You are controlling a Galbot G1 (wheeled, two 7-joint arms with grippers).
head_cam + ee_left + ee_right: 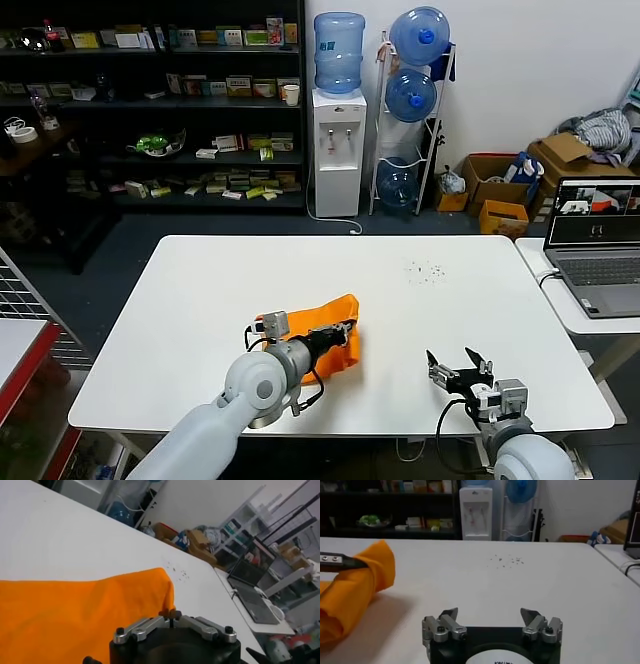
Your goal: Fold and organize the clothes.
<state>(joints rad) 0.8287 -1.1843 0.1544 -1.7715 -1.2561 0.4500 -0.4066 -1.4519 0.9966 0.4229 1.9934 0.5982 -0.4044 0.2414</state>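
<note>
The clothes are one bright orange cloth (325, 330), bunched and partly folded near the middle front of the white table (200, 300). My left gripper (347, 328) is shut on a raised edge of the cloth. In the left wrist view its fingertips (171, 614) meet on the cloth's corner, and the orange cloth (75, 615) spreads out beyond them. My right gripper (458, 360) stands open over bare table to the right of the cloth, holding nothing. In the right wrist view the right gripper (490, 614) has its jaws wide apart, and the orange cloth (355, 590) hangs lifted from the left gripper's fingers (335, 561).
A laptop (597, 250) sits on a side table at the right. Small dark specks (425, 270) lie on the far right part of the table. Shelves, a water dispenser (337, 150) and cardboard boxes (495, 185) stand beyond the table.
</note>
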